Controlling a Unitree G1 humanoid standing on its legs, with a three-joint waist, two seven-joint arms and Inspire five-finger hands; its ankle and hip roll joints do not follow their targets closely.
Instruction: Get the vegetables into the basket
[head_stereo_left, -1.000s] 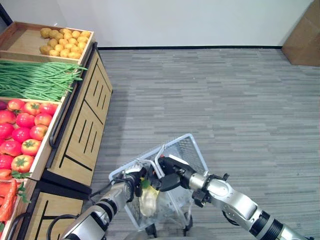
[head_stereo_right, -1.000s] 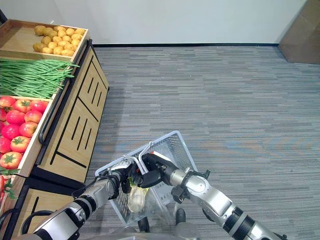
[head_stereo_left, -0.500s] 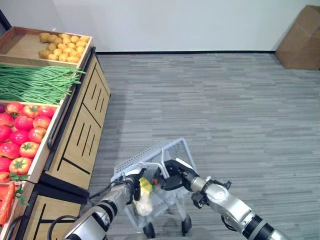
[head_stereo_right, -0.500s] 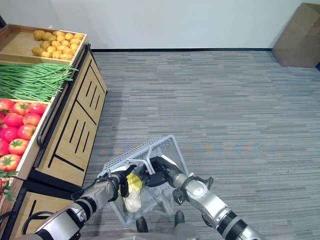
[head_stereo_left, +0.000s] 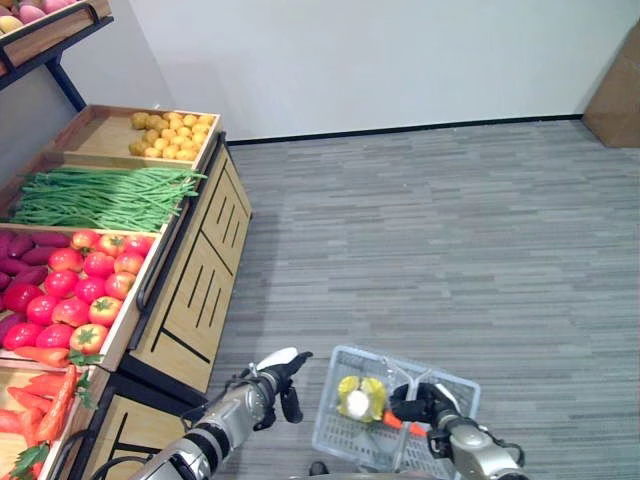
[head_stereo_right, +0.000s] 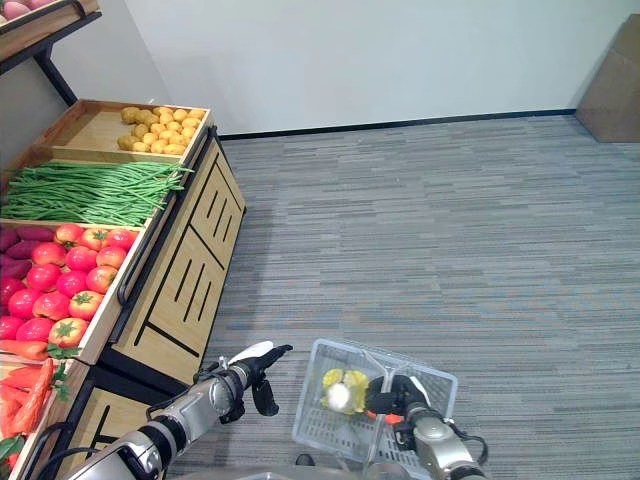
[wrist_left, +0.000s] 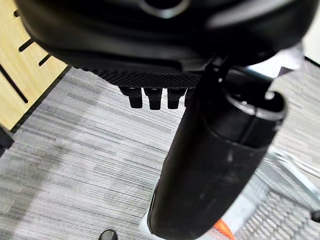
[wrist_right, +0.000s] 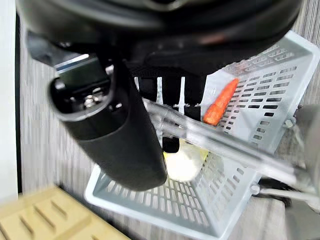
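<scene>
A light plastic basket (head_stereo_left: 335, 436) hangs low over the floor, and my right hand (head_stereo_left: 432, 404) is shut on its handle (wrist_right: 220, 141). The right wrist view shows the fingers (wrist_right: 170, 86) curled over that bar. Inside lie a pale yellow-green leafy vegetable (head_stereo_left: 358, 397) and a small orange carrot (wrist_right: 220, 102). My left hand (head_stereo_left: 274, 381) hovers left of the basket, apart from it, open and holding nothing; its straight fingers (wrist_left: 150, 98) point down at the carpet.
A wooden produce stand (head_stereo_left: 190, 300) runs along the left, with potatoes (head_stereo_left: 172, 134), green beans (head_stereo_left: 105, 196), tomatoes (head_stereo_left: 82, 295) and carrots (head_stereo_left: 50, 385) in its bins. A cardboard box (head_stereo_left: 615, 92) stands at the far right by the wall. Grey carpet stretches ahead.
The camera has lifted and turned. My left hand let go of the leafy vegetable, which now lies in the basket, and drew out to the left. The right hand keeps the handle.
</scene>
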